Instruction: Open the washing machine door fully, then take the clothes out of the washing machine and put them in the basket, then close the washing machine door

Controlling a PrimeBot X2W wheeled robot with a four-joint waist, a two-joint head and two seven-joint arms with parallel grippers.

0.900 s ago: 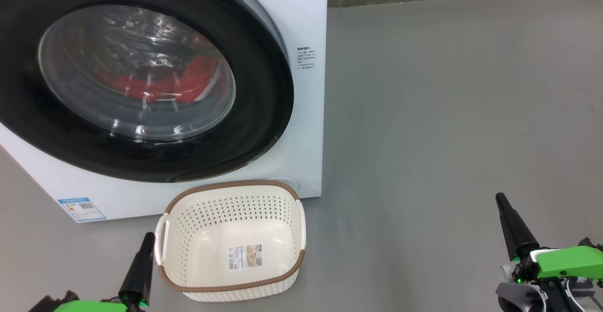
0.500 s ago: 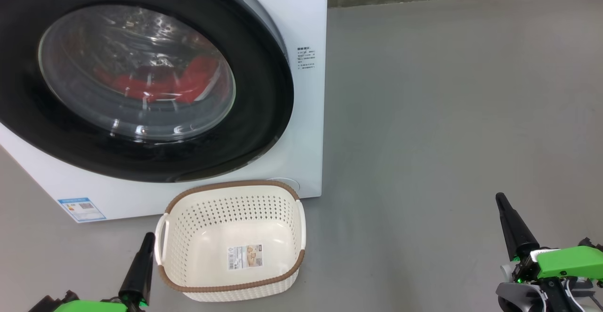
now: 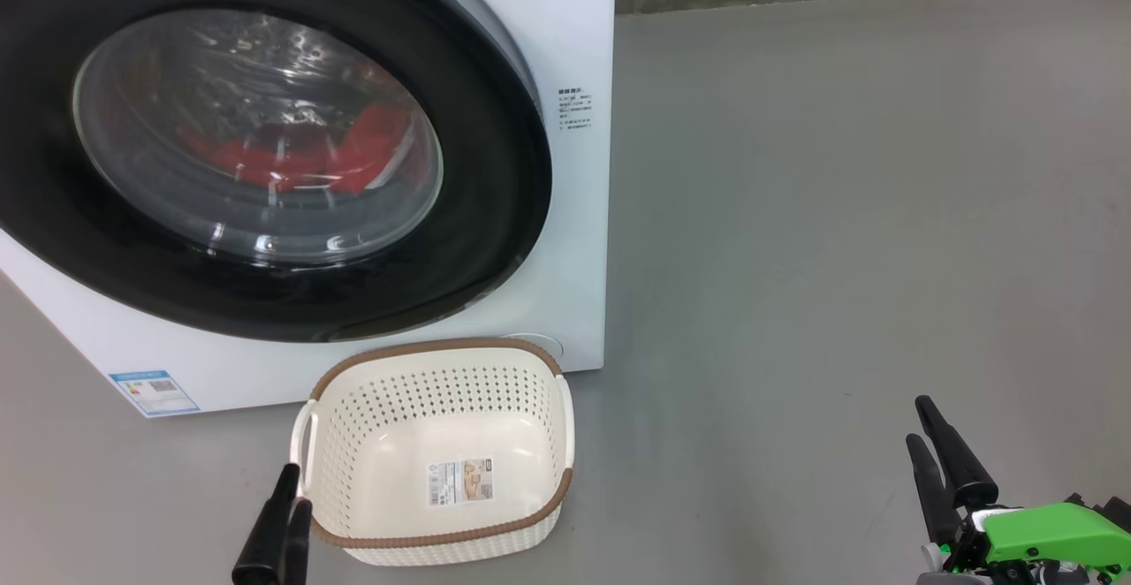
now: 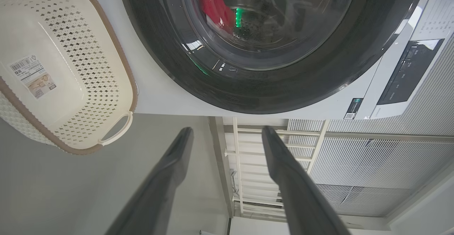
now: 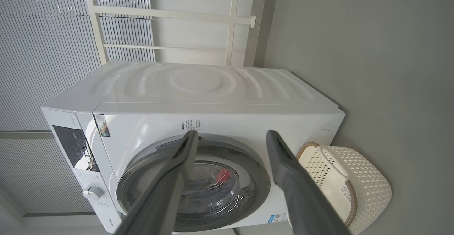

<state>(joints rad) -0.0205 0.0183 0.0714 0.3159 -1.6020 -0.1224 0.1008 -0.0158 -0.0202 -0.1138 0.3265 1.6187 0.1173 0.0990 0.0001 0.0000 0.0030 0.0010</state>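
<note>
Grey floor (image 3: 839, 214) carries the white washing machine (image 3: 574, 37) toward its far left; the washing machine door (image 3: 495, 214) is shut, red clothes (image 3: 362, 148) lying behind its glass. Just before the machine stands the basket (image 3: 433, 344), a sticker (image 3: 459, 482) inside. Left pincer (image 4: 227, 130) and right pincer (image 5: 232, 132) hover low, fingers apart, gripping nothing.

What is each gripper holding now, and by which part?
Nothing is held. The left gripper and the right gripper both stand open and empty.
</note>
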